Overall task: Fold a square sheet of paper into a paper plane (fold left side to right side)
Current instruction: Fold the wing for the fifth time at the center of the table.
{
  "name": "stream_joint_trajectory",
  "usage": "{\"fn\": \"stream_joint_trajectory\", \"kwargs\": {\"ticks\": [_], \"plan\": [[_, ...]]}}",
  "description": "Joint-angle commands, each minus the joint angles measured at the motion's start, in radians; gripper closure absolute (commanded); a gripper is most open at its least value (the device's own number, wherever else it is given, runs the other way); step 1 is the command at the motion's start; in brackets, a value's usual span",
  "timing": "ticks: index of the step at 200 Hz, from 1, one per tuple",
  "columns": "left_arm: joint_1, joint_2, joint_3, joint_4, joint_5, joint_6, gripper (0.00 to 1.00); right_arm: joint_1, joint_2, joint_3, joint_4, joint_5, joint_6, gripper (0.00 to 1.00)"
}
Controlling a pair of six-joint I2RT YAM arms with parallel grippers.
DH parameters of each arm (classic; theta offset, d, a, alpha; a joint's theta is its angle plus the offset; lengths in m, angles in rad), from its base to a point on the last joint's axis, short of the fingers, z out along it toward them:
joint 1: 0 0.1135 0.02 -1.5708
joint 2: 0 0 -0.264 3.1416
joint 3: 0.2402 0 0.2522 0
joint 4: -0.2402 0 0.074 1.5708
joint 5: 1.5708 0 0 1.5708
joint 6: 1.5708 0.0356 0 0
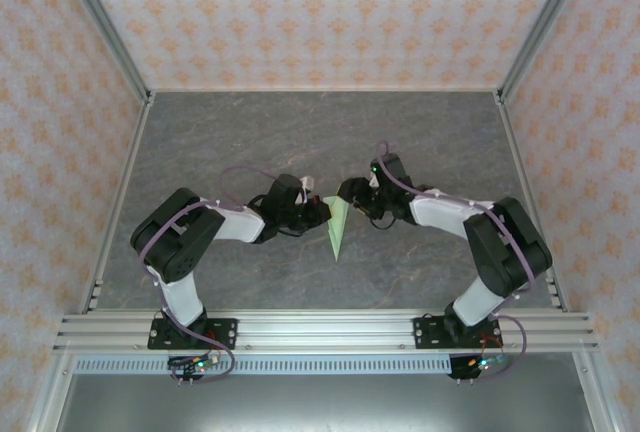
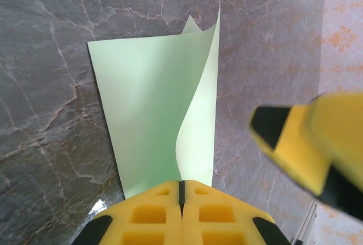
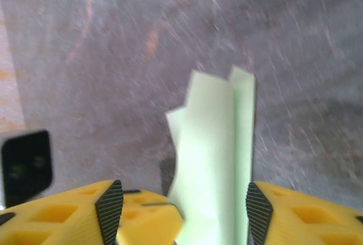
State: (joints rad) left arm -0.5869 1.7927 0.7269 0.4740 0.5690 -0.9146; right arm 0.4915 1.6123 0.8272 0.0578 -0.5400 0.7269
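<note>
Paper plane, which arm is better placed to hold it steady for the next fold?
Left, probably: the left claw is shut on an edge of the paper plane, while the right claw stands open, straddling the paper without gripping it.

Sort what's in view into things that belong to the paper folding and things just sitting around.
Belongs to the job:
- pale green paper, partly folded
- left gripper, shut on the paper's edge
- right gripper, open, fingers either side of the paper

Just surroundings:
- grey marbled table
- patterned walls
- aluminium rail carrying the arm bases
</note>
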Motion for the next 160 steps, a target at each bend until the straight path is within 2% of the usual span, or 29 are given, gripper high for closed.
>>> {"fn": "stream_joint_trajectory", "kwargs": {"ticks": [1,47,160], "plan": [[0.007,-0.006,0.031,-0.027,0.003,0.037,1.0,-0.004,-0.006,0.053,-0.039,0.01,-0.01,0.32],[0.006,-0.006,0.047,-0.056,0.003,0.059,1.0,-0.002,0.094,0.129,-0.018,-0.025,0.028,0.19],[0.006,0.0,0.053,-0.063,0.0,0.064,1.0,0.004,0.207,0.206,-0.056,-0.03,0.037,0.14]]}}
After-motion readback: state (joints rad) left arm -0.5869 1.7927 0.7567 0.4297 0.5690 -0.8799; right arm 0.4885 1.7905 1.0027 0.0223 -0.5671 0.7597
